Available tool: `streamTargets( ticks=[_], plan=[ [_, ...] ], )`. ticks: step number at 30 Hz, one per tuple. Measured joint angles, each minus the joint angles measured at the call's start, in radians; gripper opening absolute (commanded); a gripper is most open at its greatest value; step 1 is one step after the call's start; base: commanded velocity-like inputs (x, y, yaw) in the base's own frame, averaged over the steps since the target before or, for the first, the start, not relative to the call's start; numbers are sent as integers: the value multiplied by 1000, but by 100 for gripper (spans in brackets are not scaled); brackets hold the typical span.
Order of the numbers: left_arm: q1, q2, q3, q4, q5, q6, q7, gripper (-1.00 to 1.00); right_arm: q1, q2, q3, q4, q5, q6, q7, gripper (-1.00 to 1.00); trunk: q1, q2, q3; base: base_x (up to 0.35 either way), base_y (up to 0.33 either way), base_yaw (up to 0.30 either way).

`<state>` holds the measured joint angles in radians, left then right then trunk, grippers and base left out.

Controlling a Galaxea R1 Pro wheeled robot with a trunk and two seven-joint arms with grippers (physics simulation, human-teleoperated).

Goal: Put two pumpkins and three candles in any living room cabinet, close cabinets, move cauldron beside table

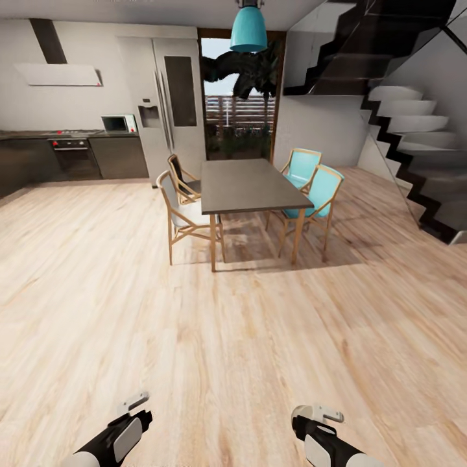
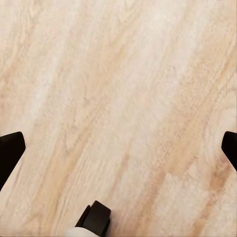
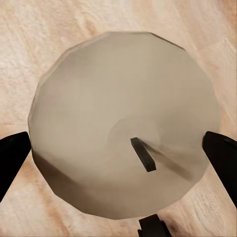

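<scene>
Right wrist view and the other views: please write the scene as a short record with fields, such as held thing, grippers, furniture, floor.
held thing: a beige-grey candle with a dark wick, between the right gripper's fingers
right gripper: shut on the candle
left gripper: open, nothing between its fingers, over the wooden floor
furniture ahead: grey dining table, two turquoise chairs on one side, two wooden chairs on the other
above table: turquoise pendant lamp
background: fridge, oven, staircase
</scene>
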<state>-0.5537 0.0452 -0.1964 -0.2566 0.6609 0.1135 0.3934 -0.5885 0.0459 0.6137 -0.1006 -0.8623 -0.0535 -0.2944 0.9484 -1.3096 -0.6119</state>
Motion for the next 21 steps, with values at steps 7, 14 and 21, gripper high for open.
streamTargets(
  ticks=[7,14,21],
  plan=[
    [0,-5,1,0,0,-1,0,100,0,0,0,1,-1,-1,0,-100,0,0,0,0,0,291],
    [0,-12,1,0,-1,-2,2,100,0,-1,0,0,0,-2,0,-100,0,0,0,0,0,291],
    [0,-15,0,0,0,-2,3,100,0,0,1,0,0,-1,0,-100,0,0,0,0,0,291]
  ],
)
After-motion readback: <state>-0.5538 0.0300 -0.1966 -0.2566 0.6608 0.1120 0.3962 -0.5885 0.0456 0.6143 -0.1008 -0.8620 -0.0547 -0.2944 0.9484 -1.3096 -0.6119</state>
